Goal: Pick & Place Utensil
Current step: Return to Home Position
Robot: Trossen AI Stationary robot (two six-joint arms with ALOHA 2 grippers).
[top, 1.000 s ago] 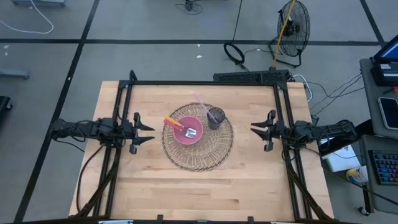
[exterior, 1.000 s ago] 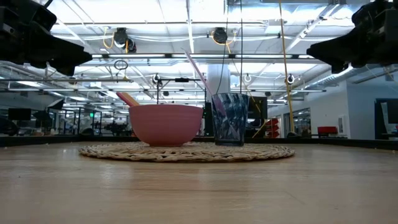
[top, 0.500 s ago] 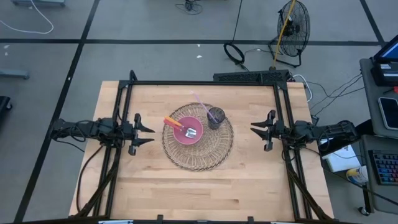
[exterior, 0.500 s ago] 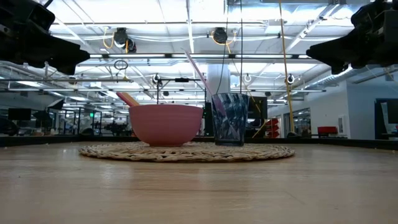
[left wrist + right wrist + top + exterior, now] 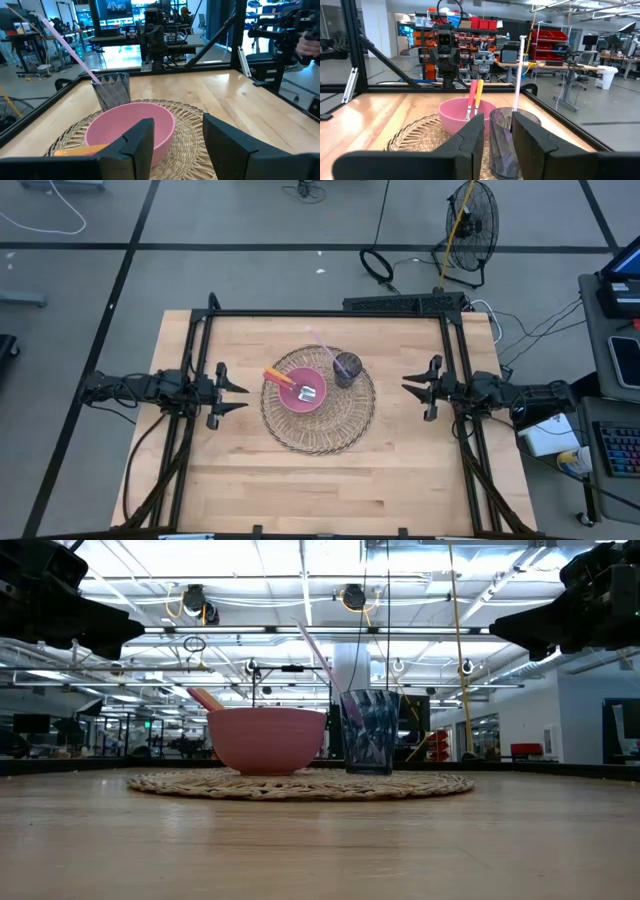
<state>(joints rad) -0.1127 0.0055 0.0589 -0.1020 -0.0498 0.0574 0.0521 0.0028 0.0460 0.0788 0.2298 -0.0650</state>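
Note:
A pink bowl (image 5: 301, 393) stands on a round woven mat (image 5: 318, 400) at the table's middle. Two utensils, one orange-handled (image 5: 277, 376) and one pink-handled, lie in the bowl with handles leaning on its rim. A dark translucent cup (image 5: 346, 369) on the mat holds a pink straw (image 5: 322, 347). My left gripper (image 5: 238, 390) hovers open left of the mat, above the table. My right gripper (image 5: 408, 387) hovers open right of the mat. In the right wrist view both handles (image 5: 474, 97) stand up from the bowl (image 5: 465, 114) behind the cup (image 5: 507, 140).
A black frame (image 5: 325, 313) runs along the table's far, left and right edges. Bare wood (image 5: 330, 480) lies between the mat and the near edge. A fan and cables sit on the floor beyond the far edge.
My right gripper has crept slightly toward the mat. Nothing else has moved.

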